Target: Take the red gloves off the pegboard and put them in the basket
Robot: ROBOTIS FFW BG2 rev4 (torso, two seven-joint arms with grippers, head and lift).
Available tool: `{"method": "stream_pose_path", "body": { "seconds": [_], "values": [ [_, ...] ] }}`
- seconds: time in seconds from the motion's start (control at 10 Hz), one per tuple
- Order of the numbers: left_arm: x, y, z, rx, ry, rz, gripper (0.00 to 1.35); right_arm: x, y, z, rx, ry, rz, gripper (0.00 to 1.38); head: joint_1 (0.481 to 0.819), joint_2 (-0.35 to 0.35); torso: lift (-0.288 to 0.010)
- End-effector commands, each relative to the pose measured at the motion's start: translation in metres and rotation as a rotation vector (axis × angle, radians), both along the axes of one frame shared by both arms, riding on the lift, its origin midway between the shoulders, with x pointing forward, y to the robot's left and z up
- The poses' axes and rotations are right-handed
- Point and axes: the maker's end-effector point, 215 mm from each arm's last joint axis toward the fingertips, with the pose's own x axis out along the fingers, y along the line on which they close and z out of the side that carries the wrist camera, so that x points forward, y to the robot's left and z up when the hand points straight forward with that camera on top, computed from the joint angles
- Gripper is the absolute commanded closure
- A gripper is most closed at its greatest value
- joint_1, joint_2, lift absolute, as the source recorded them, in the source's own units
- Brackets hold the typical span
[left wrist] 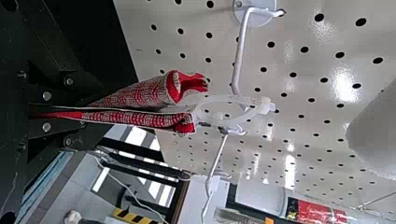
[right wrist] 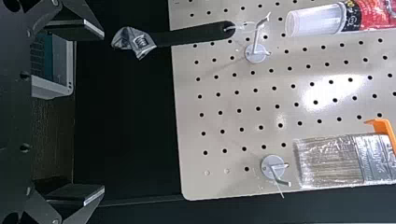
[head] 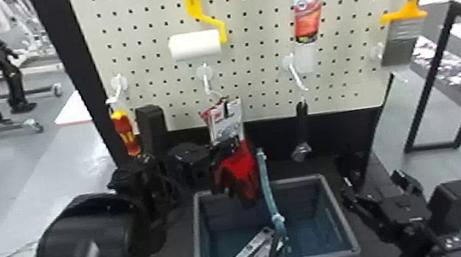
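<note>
By the pegboard (head: 141,22), red-and-black gloves (head: 241,164)

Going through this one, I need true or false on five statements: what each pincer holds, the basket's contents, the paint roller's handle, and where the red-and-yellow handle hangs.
1. The left pincer is closed on the red gloves. True.
2. The right pincer is closed on the adjustable wrench. False: the right pincer is open, and the wrench hangs from a hook.
3. The basket has metal pieces in it. True.
4. The handle of the paint roller is blue. False: it is yellow.
5. In the head view, the red-and-yellow handle hangs to the right of the gloves. False: it hangs to their left.
</note>
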Motion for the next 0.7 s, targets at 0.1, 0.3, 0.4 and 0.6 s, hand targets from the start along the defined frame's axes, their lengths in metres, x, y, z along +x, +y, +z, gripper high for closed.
{"method": "stream_pose_path", "body": {
  "seconds": [0.1, 0.3, 0.4, 0.6],
  "values": [
    [-0.014, -0.002, -0.009, -0.019, 0.029, 0.023, 1.22, -0.001, 0.0, -0.001, 0.0, 0.002, -0.001, 0.14, 0.549, 0.0, -0.1],
    [-0.024, -0.004, -0.024, -0.083, 0.084, 0.058, 1.22, 0.0, 0.0, 0.0, 0.0, 0.0, 0.0, 0.14, 0.549, 0.0, -0.1],
    [-0.029, -0.007, -0.03, -0.124, 0.112, 0.076, 1.22, -0.001, -0.001, -0.001, 0.0, 0.002, 0.0, 0.14, 0.549, 0.0, -0.1],
    [-0.037, -0.015, -0.037, -0.18, 0.151, 0.087, 1.22, -0.001, -0.001, 0.0, 0.0, 0.0, 0.0, 0.14, 0.549, 0.0, -0.1]
  ]
}}
